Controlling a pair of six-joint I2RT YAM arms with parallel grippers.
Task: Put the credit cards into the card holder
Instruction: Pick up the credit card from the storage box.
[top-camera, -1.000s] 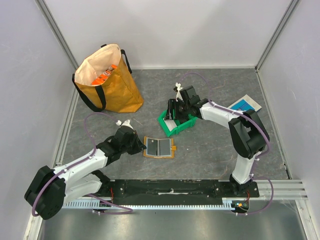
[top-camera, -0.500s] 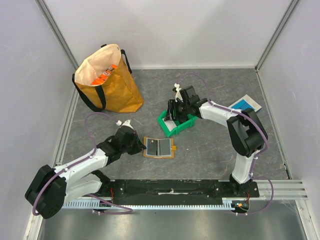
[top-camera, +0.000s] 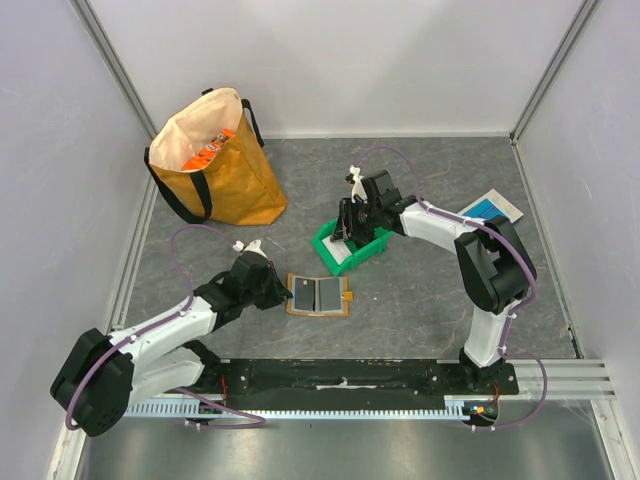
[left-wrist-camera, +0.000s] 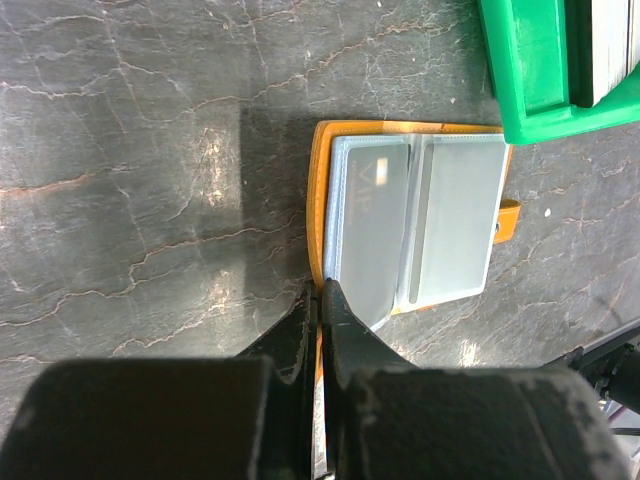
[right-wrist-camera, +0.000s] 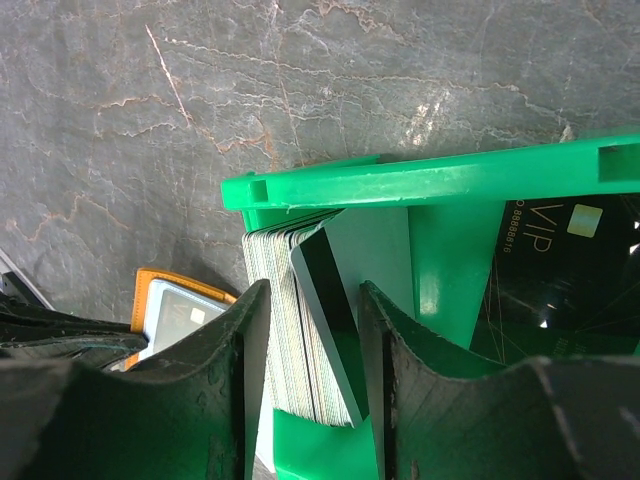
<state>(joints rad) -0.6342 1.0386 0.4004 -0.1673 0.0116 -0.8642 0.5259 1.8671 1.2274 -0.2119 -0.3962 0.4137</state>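
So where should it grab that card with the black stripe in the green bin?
Probably by its top edge, from above, pinching both faces: the card stands on edge, leaning off the stack, and the green bin walls it in.

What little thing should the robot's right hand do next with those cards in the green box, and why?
Probably squeeze shut on one card and lift it. The right gripper has its jaws apart around the credit cards standing in the green bin, with a tilted card between them. The left gripper is clamped on the edge of the open card holder, so it looks ready.
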